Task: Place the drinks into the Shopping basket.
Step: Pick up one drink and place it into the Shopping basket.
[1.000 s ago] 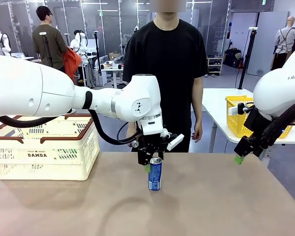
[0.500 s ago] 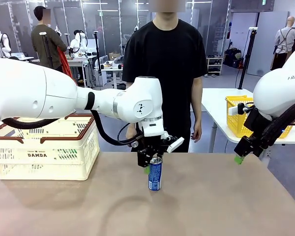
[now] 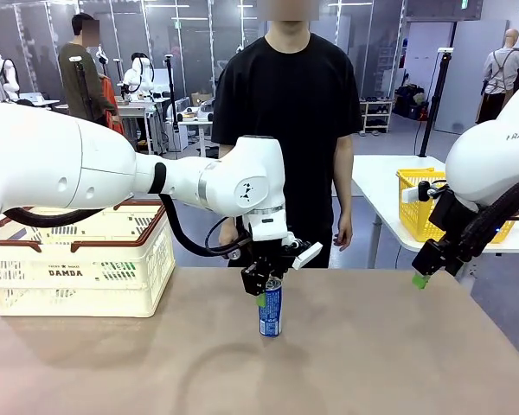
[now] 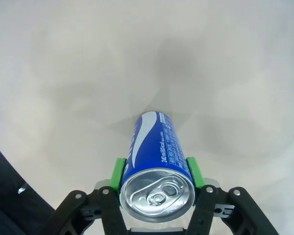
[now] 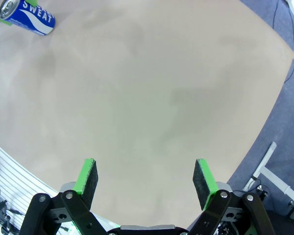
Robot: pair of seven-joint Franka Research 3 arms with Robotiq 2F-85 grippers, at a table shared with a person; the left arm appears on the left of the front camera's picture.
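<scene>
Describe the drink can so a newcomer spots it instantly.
On the wide beige table, look right of the cream slotted plastic basket to the middle. There stands a slim blue metal can with white print and a silver top. It alone is clamped by the left gripper, between its green pads.

The can (image 3: 271,313) stands upright at the middle of the bench (image 3: 372,363), its top between the sides of the left tool (image 3: 265,292). The Shopping basket (image 3: 78,268) sits at the far left. The right tool (image 3: 421,278) hangs inside the right edge, and a person (image 3: 285,130) stands behind.
</scene>
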